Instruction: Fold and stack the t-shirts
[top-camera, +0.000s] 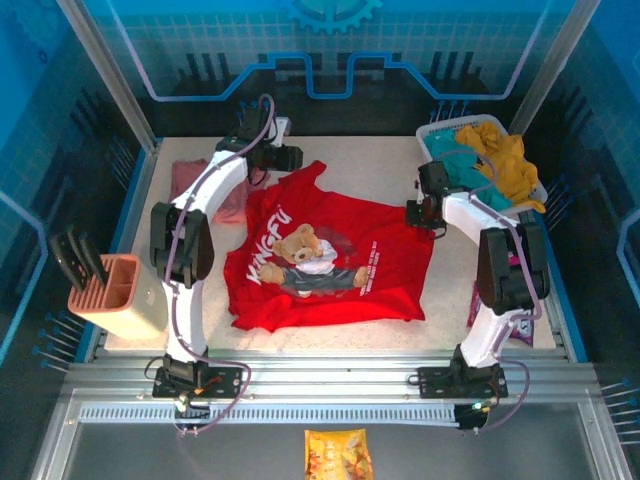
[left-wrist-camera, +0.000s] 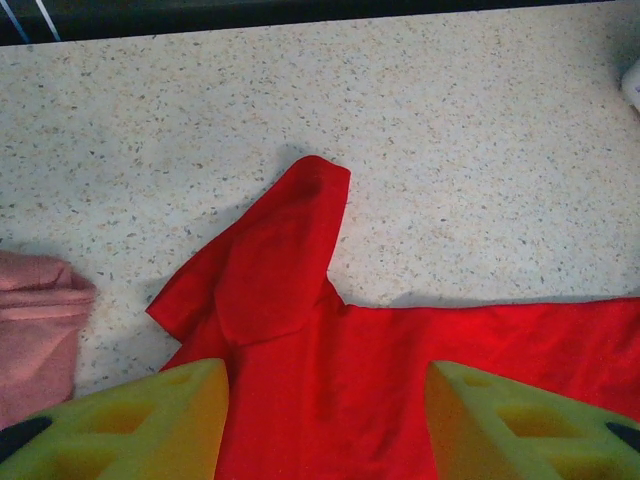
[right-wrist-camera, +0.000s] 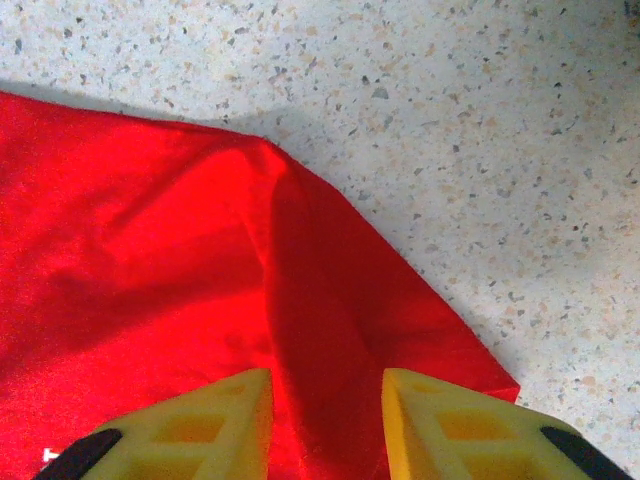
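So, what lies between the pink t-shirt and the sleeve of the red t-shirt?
A bare strip of speckled table separates the pink t-shirt from the red t-shirt's sleeve, seen in the left wrist view.

1. A pale speckled table (top-camera: 380, 165) carries everything.
2. A red t-shirt (top-camera: 320, 260) lies spread across the middle, bear print up, with one sleeve pointing toward the far edge.
3. A pink shirt (top-camera: 190, 180) lies bunched at the far left, near that sleeve but not touching it.
4. A white basket (top-camera: 437, 135) heaped with teal and yellow clothes (top-camera: 495, 160) stands at the far right corner.
5. A peach holder (top-camera: 120, 295) stands at the near left edge, possibly just off the top.
6. A purple thing (top-camera: 520, 325), mostly hidden, lies at the right edge.
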